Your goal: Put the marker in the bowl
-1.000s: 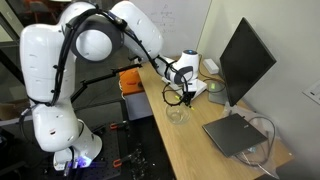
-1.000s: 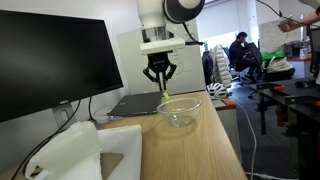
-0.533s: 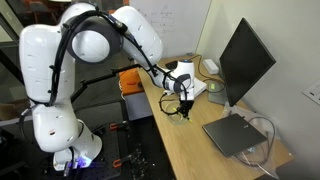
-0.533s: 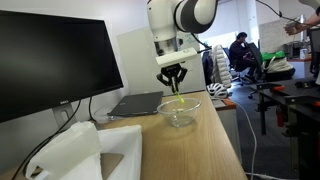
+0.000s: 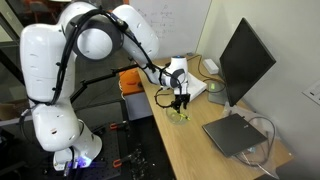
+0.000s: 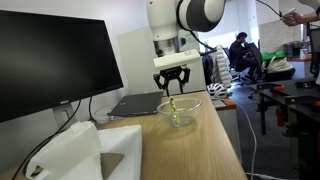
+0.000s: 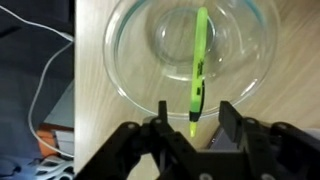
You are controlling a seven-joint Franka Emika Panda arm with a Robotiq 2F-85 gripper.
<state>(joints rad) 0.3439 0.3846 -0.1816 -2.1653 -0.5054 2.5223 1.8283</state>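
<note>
Pale wooden desk point(image 6: 205, 150) beside a black monitor point(image 6: 50, 60) carries a small round clear glass bowl point(image 6: 186, 116), where the thin yellow-green marker point(image 7: 199, 55) rests tilted inside, freed from the black gripper point(image 6: 172, 90) hovering just above, fingers spread apart.

Bowl point(image 7: 122, 82) rim beyond wrist view's top edge

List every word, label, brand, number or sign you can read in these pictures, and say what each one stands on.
No text can be read in any view.
Marker: no legible print on its yellow-green barrel.
Glass bowl: clear, with no marking.
Monitor: dark screen, no brand legible.
Laptop: any logo is too small to read.
Robot arm: plain white shells, no legible label.
</note>
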